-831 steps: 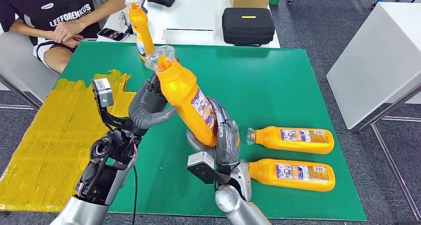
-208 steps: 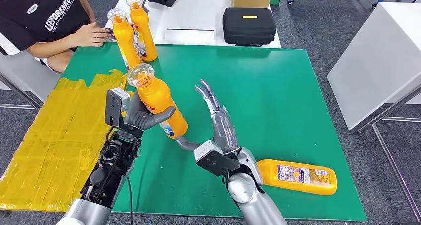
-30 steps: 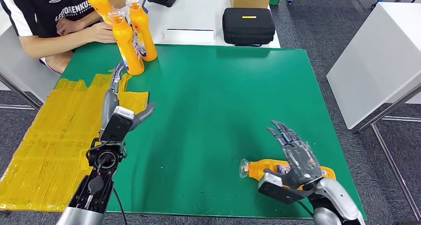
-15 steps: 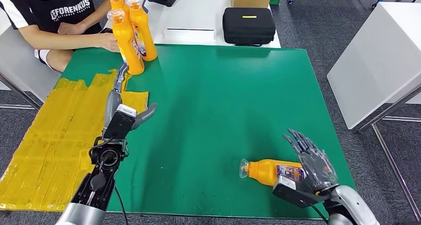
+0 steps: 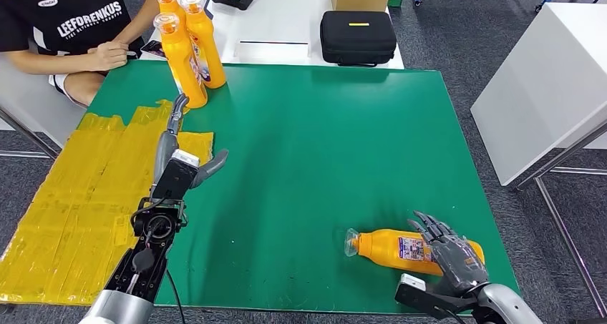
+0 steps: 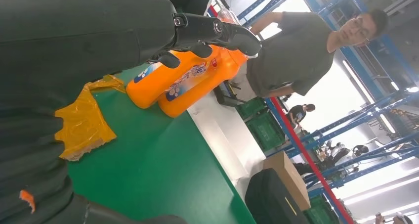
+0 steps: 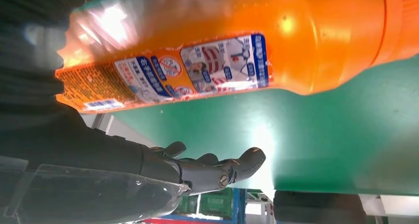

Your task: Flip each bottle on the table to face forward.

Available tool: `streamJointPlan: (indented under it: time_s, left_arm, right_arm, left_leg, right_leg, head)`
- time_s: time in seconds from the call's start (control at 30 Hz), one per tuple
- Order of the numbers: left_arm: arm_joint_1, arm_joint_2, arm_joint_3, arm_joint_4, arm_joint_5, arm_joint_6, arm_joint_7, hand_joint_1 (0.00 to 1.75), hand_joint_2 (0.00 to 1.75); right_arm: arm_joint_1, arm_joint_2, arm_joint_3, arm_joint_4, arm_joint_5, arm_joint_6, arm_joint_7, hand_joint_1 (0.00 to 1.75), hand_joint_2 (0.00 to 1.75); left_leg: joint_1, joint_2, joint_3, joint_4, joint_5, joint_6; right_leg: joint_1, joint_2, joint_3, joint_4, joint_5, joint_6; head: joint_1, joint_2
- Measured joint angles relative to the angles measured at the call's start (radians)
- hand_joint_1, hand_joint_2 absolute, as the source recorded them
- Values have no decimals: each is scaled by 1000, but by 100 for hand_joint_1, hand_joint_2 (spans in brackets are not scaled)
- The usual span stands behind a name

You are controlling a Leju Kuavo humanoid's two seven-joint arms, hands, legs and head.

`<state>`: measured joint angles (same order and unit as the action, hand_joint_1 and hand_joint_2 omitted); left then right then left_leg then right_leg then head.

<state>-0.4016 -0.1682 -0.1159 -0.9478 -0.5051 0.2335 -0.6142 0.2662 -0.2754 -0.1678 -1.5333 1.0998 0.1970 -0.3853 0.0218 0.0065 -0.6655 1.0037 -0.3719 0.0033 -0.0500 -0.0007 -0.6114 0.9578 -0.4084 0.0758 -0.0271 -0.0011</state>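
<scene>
The right hand [image 5: 452, 256] has dropped lower toward the near edge since half a second ago, and the person [image 5: 71, 23] at the far left corner has let go of the third upright bottle [image 5: 169, 9], which now stands with the other two. The lying bottle [image 5: 411, 250] has not budged.

That orange bottle rests on its side near the near right corner of the green table [image 5: 343, 145], long axis running along the near edge, clear cap pointing toward the left edge, base toward the right edge, label up (the right wrist view shows the label [image 7: 197, 66] plainly). Little table remains between it and the near edge; a wide stretch of green lies open toward the far edge and the left.

The right hand is at the bottle's base end, fingers spread and extended over it, holding nothing; I cannot tell whether they touch the bottle.

The left hand [image 5: 179, 149] hangs over the left part of the table, fingers stretched apart toward the far edge, empty, its fingertips [image 5: 179, 104] just short of the nearest upright bottle [image 5: 180, 59]. Yellow plastic sheet [image 5: 79, 195] covers the left edge.
</scene>
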Motion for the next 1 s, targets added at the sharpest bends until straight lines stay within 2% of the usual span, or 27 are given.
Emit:
streamJointPlan:
  time_s: [0.93, 0.97, 1.0]
  left_arm:
    - [-3, 0, 0, 44, 6, 6, 14, 0, 175]
    - [-3, 0, 1, 47, 8, 6, 14, 0, 175]
    - [-3, 0, 1, 50, 10, 6, 13, 0, 175]
  right_arm:
    - [-44, -4, -44, 138, 66, -5, 27, 0, 175]
    - [-48, -6, -44, 144, 67, -4, 27, 3, 175]
    - [-52, -9, -44, 151, 68, -1, 27, 14, 175]
  left_leg:
    - [0, 0, 0, 0, 0, 0]
    - [0, 0, 0, 0, 0, 0]
    - [0, 0, 0, 0, 0, 0]
  right_leg:
    - [0, 0, 0, 0, 0, 0]
    - [0, 0, 0, 0, 0, 0]
    - [0, 0, 0, 0, 0, 0]
  head:
    - [0, 0]
    - [0, 0]
    - [0, 0]
